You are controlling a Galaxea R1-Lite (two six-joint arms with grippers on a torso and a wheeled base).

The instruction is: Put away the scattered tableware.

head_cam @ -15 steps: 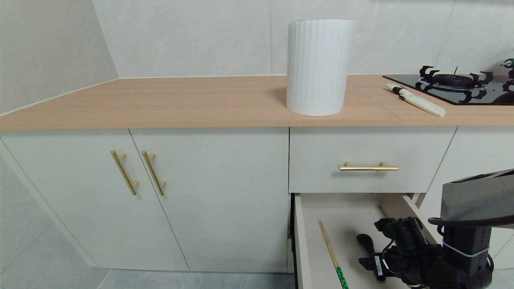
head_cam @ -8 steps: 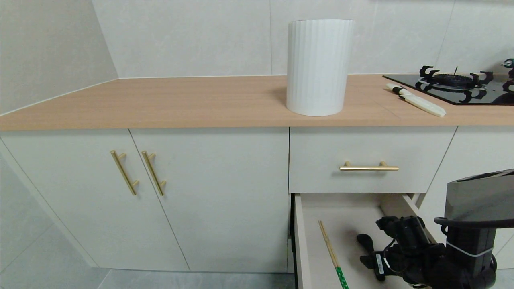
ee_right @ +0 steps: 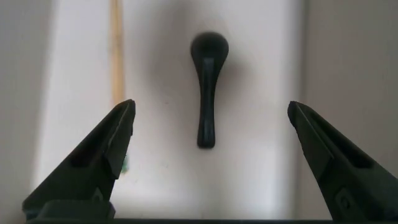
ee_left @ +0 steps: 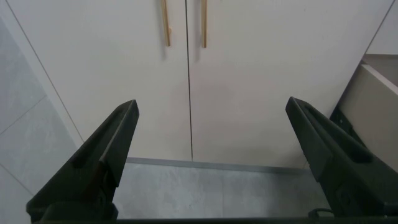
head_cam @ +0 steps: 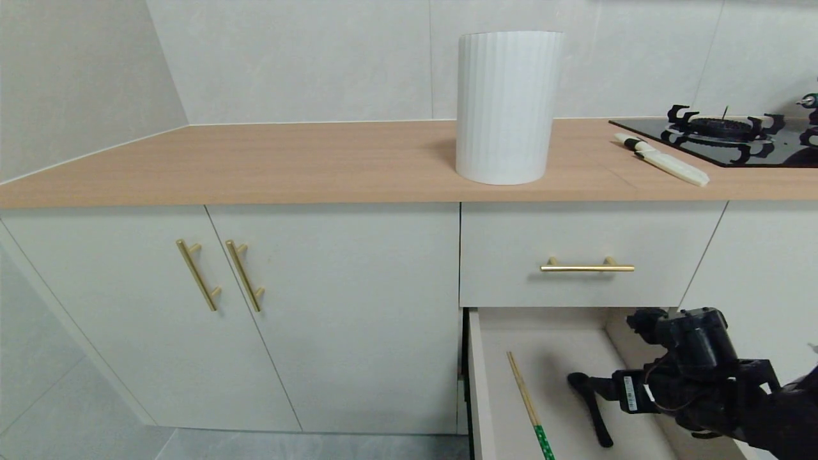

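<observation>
One black spoon [head_cam: 592, 412] lies lengthwise in drawer [head_cam: 477, 383], bowl rearward; right end effector [ee_right: 209, 107] wide.

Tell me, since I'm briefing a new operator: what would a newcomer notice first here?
A tall white ribbed canister stands on the wooden counter. Below it, an open drawer holds a black spoon and chopsticks, and the right claw hangs open over the spoon.

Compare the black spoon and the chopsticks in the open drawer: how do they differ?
The spoon is black; the chopsticks are pale wood with a green end. The spoon is shorter with a rounded bowl; the chopsticks are longer and thin. Both lie flat in the drawer, apart.
</observation>
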